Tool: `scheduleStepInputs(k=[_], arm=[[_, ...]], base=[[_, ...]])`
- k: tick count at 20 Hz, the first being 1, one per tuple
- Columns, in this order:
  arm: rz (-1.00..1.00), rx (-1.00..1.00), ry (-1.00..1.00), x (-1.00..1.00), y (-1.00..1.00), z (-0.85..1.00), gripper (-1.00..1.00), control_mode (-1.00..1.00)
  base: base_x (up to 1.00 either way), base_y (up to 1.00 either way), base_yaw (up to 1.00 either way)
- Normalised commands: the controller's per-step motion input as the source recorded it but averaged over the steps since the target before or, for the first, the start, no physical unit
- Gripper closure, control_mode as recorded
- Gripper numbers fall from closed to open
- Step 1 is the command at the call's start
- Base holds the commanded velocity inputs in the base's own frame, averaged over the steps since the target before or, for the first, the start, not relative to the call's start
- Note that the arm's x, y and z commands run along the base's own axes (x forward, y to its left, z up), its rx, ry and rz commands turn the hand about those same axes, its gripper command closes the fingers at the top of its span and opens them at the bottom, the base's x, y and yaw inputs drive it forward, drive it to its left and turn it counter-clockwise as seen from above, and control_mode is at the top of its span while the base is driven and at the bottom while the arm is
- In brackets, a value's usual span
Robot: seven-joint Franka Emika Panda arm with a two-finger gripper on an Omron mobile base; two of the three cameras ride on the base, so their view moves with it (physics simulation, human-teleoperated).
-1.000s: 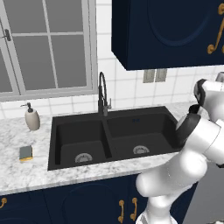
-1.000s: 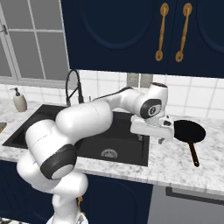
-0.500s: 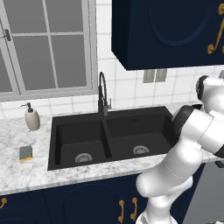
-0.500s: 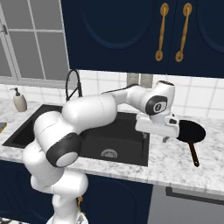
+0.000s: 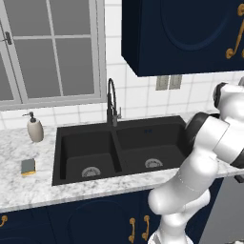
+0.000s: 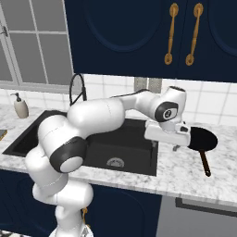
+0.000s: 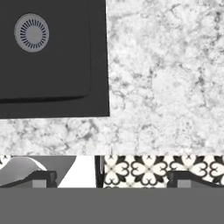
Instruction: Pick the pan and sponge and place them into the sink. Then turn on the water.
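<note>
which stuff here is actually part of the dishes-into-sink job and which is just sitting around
Part of the job:
pan, on the counter right of the sink
sponge, on the counter left of the sink
sink, both basins bare
faucet, no water running
gripper, by the pan, holding nothing

Just sitting around:
soap dispenser
window
wall outlet

No text, label, brand, number or sign can be read anywhere in these pictures. The soap bottle (image 5: 35, 129), the sponge (image 5: 28, 166), the cupboard doors (image 6: 139, 34) and the sink (image 5: 119, 147) all carry plain surfaces with no lettering.
</note>
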Motion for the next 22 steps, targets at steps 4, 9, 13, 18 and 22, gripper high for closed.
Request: scheduleStepInputs(k=[4, 9, 13, 18, 22], arm=[[0.05, -0.05, -0.1, 0.12, -0.28, -0.34, -1.0, -1.0], [0.03, -0.1, -0.05, 0.33, -0.47, -0.31, -1.0, -1.0], [0.0, -0.06, 0.0, 0.36, -0.33, -0.07, -1.0, -1.0], [0.0, -0.02, 0.02, 0.32, -0.36, -0.01, -1.0, -1.0], [0.0, 0.0, 0.0, 0.25, -0.42, -0.08, -1.0, -1.0]], base=[[0.0, 0.0, 0.0], [0.0, 0.0, 0.0], [0.0, 0.0, 0.0], [0.0, 0.0, 0.0], [0.0, 0.0, 0.0]])
